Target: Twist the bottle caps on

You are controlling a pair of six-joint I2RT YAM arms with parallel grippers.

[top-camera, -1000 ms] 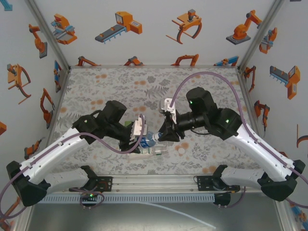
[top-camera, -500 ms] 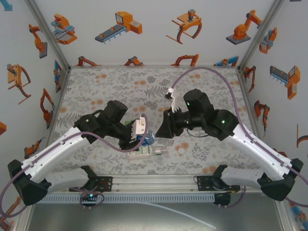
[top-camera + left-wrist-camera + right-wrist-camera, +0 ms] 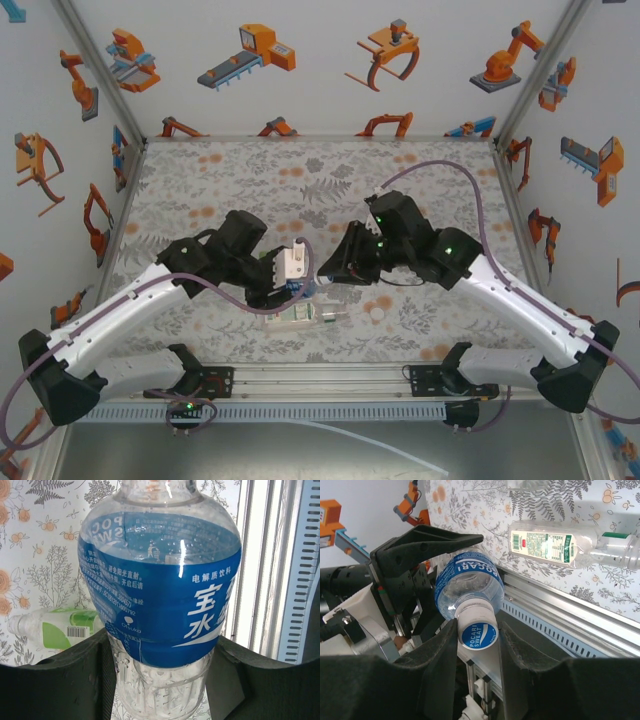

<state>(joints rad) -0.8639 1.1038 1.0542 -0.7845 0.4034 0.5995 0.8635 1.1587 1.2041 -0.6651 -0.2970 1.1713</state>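
Observation:
My left gripper point(image 3: 162, 680) is shut on the squat blue-labelled bottle point(image 3: 160, 590), gripping its clear lower body and holding it off the table. In the top view this bottle point(image 3: 304, 291) points its neck toward my right gripper point(image 3: 326, 276). A white bottle cap point(image 3: 477, 630) with a blue logo sits on the bottle's neck. My right gripper point(image 3: 477, 641) is shut on that cap, a finger pressed on each side. The green-labelled bottle point(image 3: 55, 628) and the white-labelled bottle point(image 3: 546, 544) lie on the table.
One lying bottle rests near the table's front edge, just below the grippers; the other lies farther back, behind the left gripper. A loose white cap point(image 3: 377, 312) lies to their right. The metal rail point(image 3: 580, 615) of the front edge runs well in front of the held bottle.
My right wrist has turned and moved down onto the bottle's neck. The left gripper has shifted slightly down with the bottle.

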